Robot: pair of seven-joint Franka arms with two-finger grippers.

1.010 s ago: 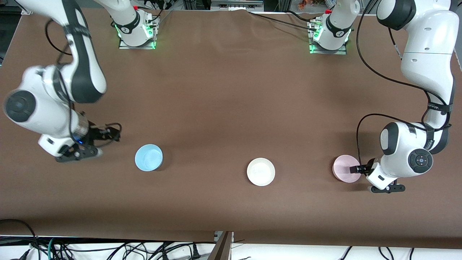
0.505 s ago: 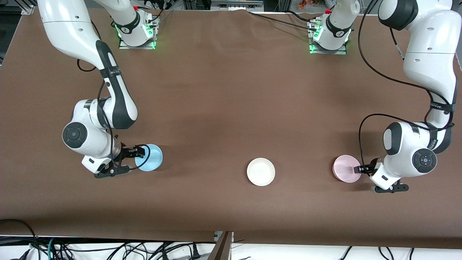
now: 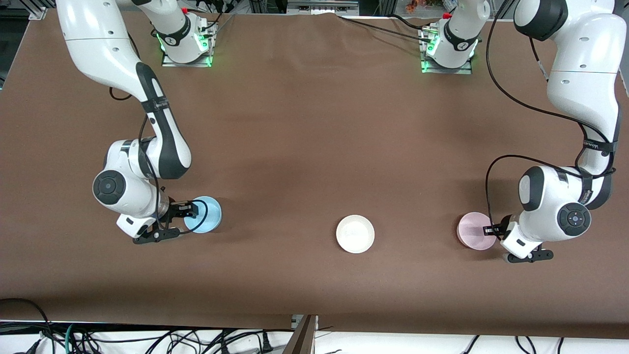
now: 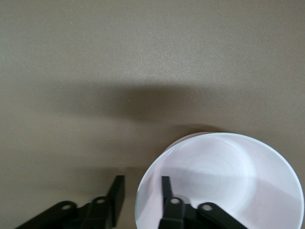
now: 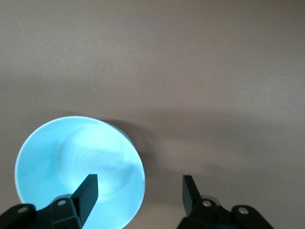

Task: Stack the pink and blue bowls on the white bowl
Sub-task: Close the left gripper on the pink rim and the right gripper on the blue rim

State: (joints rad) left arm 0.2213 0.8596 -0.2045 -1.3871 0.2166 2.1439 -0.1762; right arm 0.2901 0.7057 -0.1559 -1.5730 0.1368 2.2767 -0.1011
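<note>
Front view: your three bowls sit in a rough row on the brown table [image 3: 304, 123], all at about the same nearness to the camera. White bowl [image 3: 355, 234] is in the middle, upright, nothing in it, no gripper near it. Pink bowl [image 3: 475, 237] sits toward the left arm's end, well apart from the white one; blue bowl [image 3: 203, 214] sits toward the right arm's end, also well apart. Your left gripper [image 3: 488, 229] is down at the pink bowl's rim on the side away from the white bowl. Left wrist view shows the pink bowl [image 4: 224, 183] with one finger [image 4: 166, 191] inside it and the other outside, the wall between them; a small gap still shows, so the jaws are not clamped on it. Your right gripper [image 3: 190, 210] is low at the blue bowl's rim, again on the side away from the white bowl. Right wrist view shows the blue bowl [image 5: 76, 167] with one finger [image 5: 88, 191] over its inside and the other well clear outside it, jaws plainly spread wide, rim between them, nothing gripped.
</note>
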